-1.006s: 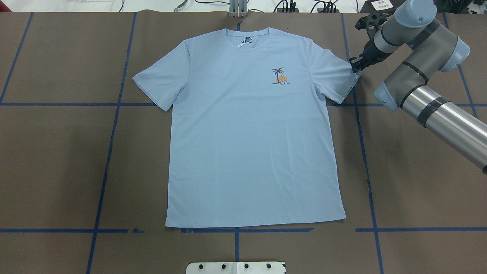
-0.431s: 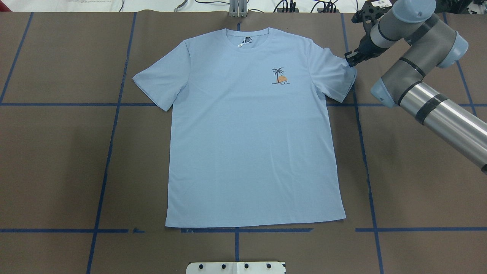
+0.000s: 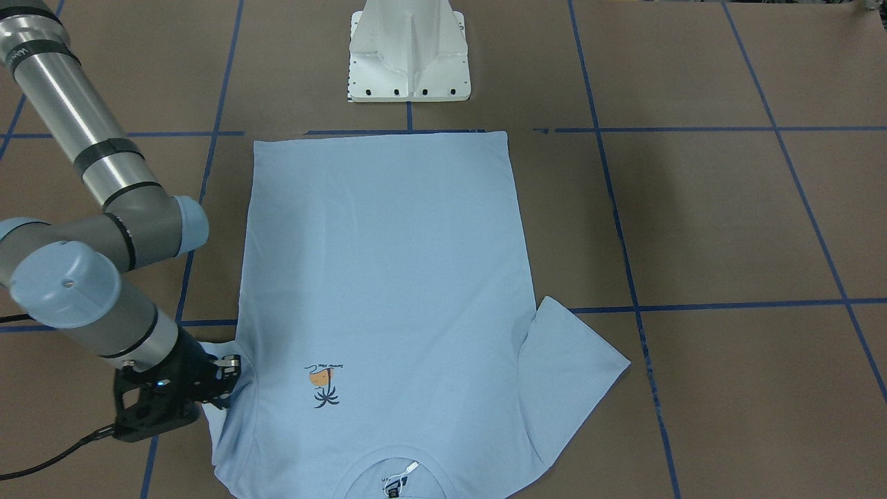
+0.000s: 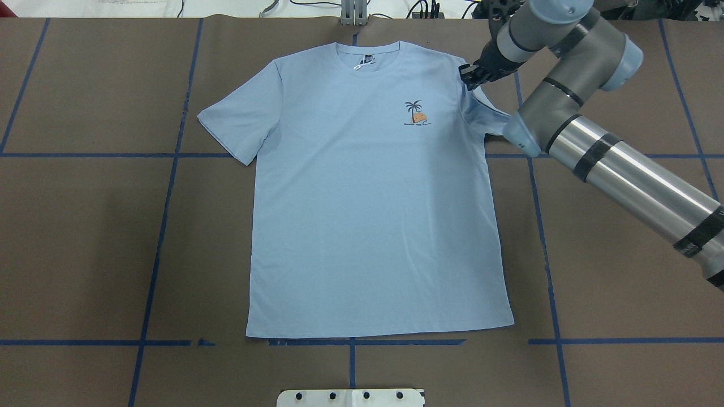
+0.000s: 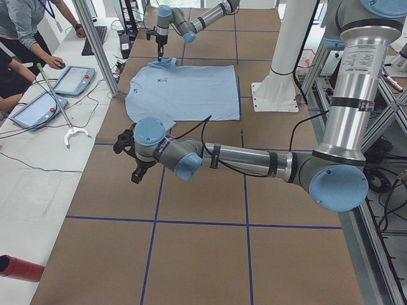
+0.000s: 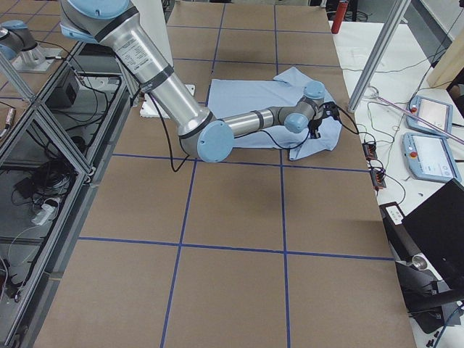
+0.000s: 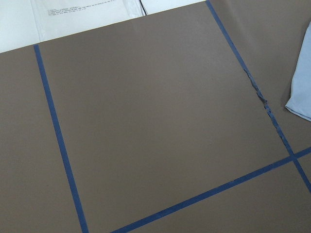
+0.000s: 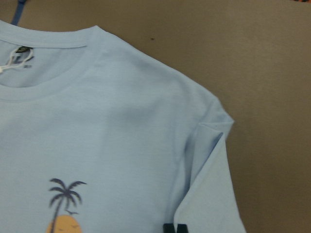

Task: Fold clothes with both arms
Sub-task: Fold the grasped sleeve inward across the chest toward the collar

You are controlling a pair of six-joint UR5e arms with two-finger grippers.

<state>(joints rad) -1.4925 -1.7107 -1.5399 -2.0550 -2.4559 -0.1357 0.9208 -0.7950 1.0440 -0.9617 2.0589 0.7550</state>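
The light blue T-shirt (image 4: pixel 367 198) lies flat, chest up, with the palm print (image 4: pixel 417 115) showing and its collar at the far edge. My right gripper (image 4: pixel 468 79) is shut on the shirt's right sleeve (image 4: pixel 486 116) and holds it lifted and drawn in over the shoulder. In the front view the gripper (image 3: pixel 225 380) sits at the shirt's edge. The right wrist view shows the sleeve (image 8: pixel 209 184) folded onto the body. My left gripper (image 5: pixel 130 159) hovers off the shirt's left side; I cannot tell whether it is open. The left wrist view shows only a sleeve corner (image 7: pixel 301 87).
The white pedestal base (image 3: pixel 409 52) stands at the near edge behind the hem. The left sleeve (image 4: pixel 237 121) lies spread flat. Blue tape lines (image 4: pixel 164 215) grid the brown table. Operators with tablets (image 5: pixel 73 79) sit past the far edge.
My right gripper has moved left toward the collar with the sleeve, pulling it off the table and over the shoulder. The rest of the shirt has stayed flat.
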